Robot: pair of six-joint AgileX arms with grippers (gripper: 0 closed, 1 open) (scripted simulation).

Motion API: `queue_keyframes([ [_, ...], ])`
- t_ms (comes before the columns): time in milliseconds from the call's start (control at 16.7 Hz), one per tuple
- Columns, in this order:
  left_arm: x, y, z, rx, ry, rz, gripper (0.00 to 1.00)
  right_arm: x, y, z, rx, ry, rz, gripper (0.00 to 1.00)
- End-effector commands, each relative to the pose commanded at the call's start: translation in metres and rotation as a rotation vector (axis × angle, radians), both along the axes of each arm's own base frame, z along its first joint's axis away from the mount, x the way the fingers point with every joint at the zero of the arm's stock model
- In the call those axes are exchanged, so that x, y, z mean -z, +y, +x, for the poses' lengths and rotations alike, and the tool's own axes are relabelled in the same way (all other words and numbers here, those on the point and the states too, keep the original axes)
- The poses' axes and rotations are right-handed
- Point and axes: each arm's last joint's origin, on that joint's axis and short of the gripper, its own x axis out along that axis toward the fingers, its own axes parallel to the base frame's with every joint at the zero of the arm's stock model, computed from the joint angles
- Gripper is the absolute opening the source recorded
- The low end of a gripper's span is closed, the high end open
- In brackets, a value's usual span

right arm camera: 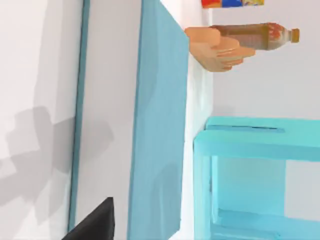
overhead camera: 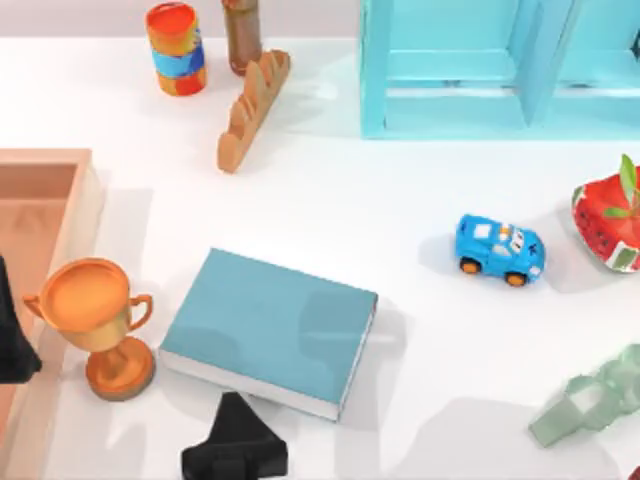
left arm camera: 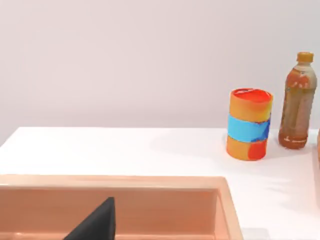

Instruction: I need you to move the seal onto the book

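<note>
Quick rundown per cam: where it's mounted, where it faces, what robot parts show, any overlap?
Top view: overhead, looking down at the book, trophy and toy car; right end effector at the near edge.
Left wrist view: on the left arm, facing the wooden tray and striped can; dark fingertip.
Right wrist view: on the right arm, facing the book.
Shared: bottle.

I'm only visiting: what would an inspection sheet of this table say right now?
Surface: white table, nothing spilled.
Job's things: book lies flat, cover bare.
Clutter: trophy, toy car, striped can, bottle, wooden rack, red fruit toy, pale green piece, wooden tray, blue shelf unit.
Grippers: left gripper over the wooden tray; right gripper at the book's near edge.
Cables: nothing seen.
Surroundings: plain wall.
</note>
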Motion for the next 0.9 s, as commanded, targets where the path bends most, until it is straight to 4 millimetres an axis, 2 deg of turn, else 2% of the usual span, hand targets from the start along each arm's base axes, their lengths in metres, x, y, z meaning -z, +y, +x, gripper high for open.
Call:
queue_keyframes([
  [180,0.0,0.0,0.0,0.0,0.0,0.0,1.0,0.005,-0.005,0.0,0.013,-0.026,-0.056,1.0],
  [540,0.0,0.0,0.0,0.0,0.0,0.0,1.0,0.003,-0.006,0.005,0.024,-0.015,-0.045,1.0],
  [720,0.0,0.0,0.0,0.0,0.0,0.0,1.0,-0.013,-0.021,0.036,0.091,0.066,0.033,1.0],
  [900,0.0,0.0,0.0,0.0,0.0,0.0,1.0,-0.044,-0.058,0.089,0.213,0.193,0.207,1.0],
])
